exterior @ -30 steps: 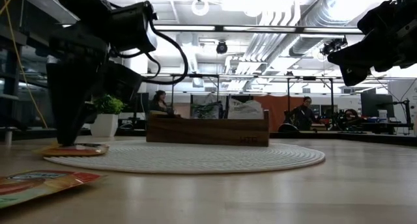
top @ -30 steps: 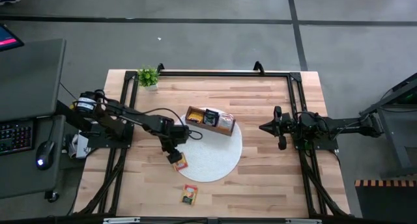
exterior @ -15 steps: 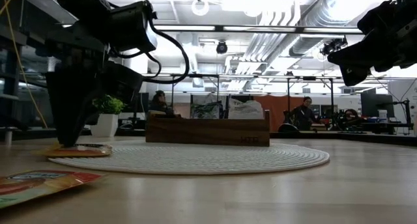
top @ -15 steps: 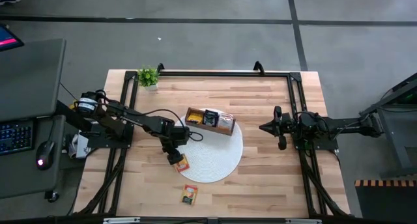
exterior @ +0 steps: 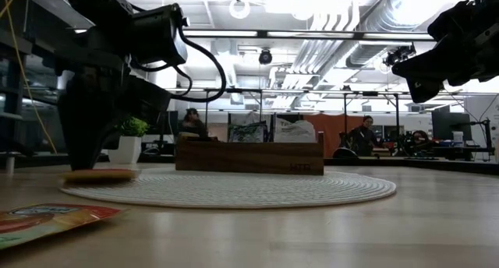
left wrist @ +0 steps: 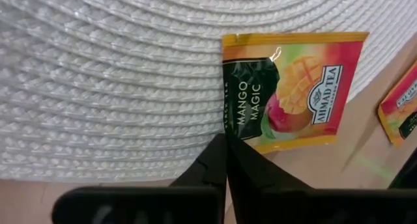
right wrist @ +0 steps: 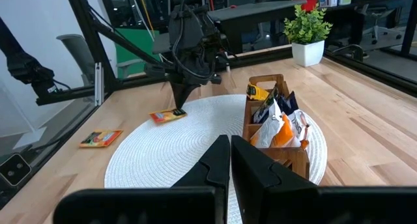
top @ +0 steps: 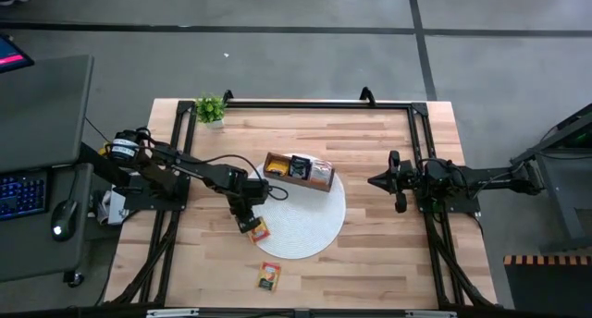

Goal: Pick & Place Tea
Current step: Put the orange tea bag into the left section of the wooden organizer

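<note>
Orange and yellow, with a dark green panel, the tea sachet (left wrist: 287, 87) I am working on lies at the edge of the white woven placemat (top: 301, 221), half on the weave and half over the wooden table (top: 388, 262). My left gripper (top: 248, 224) is down on it, and in the left wrist view its fingers (left wrist: 212, 165) are clenched together with the sachet's near edge caught right at their tips; I read this as a pinch on the edge of that sachet. From the low view the sachet (exterior: 100, 175) sits flat under the gripper, on the mat's rim.

A second orange sachet (top: 269, 275) lies on the bare wood, apart from the mat and nearer the front edge of the table. More sachets stand in the brown wooden box (top: 298, 170) on the far side of the mat.

My right gripper (top: 400, 181) waits above the table's right side, well apart from the mat, its fingers pressed together and gripping nothing. A small potted plant (top: 211, 108) stands at the far left corner.
</note>
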{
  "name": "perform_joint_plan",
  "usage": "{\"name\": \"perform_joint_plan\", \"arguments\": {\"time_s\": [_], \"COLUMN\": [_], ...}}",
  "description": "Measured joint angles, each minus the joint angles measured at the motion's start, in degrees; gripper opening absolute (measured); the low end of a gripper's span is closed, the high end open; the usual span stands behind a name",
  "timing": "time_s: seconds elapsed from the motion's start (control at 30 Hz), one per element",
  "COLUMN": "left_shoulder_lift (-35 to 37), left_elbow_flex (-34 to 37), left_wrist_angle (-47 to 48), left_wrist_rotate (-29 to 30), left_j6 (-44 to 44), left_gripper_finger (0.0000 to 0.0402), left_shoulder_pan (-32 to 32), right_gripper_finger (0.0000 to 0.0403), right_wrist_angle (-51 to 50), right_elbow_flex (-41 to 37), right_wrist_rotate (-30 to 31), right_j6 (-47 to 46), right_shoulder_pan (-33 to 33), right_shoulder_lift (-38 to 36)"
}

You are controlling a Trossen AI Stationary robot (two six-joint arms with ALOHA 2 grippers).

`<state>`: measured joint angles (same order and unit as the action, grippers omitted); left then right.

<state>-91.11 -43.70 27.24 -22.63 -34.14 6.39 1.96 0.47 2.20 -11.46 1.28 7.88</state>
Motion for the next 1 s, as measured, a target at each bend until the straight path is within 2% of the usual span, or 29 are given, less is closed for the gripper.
{"name": "perform_joint_plan", "arguments": {"time_s": [0.2,0.53,0.83,1.0], "left_shoulder_lift": [0.0,2.7,3.5,3.5], "left_elbow_flex": [-0.1,-7.0,-20.1,-26.5], "left_wrist_angle": [0.6,11.6,30.4,35.7], "left_wrist_rotate": [-1.1,1.9,12.8,19.4], "left_j6": [-0.6,2.2,11.9,18.2], "left_gripper_finger": [0.0001,0.0,0.0,0.0], "left_shoulder_pan": [0.0,0.0,0.0,-0.7], "right_gripper_finger": [0.0012,0.0012,0.0012,0.0012], "right_wrist_angle": [0.0,0.0,0.0,0.0], "right_elbow_flex": [0.0,0.0,0.0,0.0], "right_wrist_rotate": [0.0,0.0,0.0,0.0], "right_j6": [0.0,0.0,0.0,0.0], "right_shoulder_pan": [0.0,0.0,0.0,0.0], "right_shoulder_lift": [0.0,0.0,0.0,0.0]}}
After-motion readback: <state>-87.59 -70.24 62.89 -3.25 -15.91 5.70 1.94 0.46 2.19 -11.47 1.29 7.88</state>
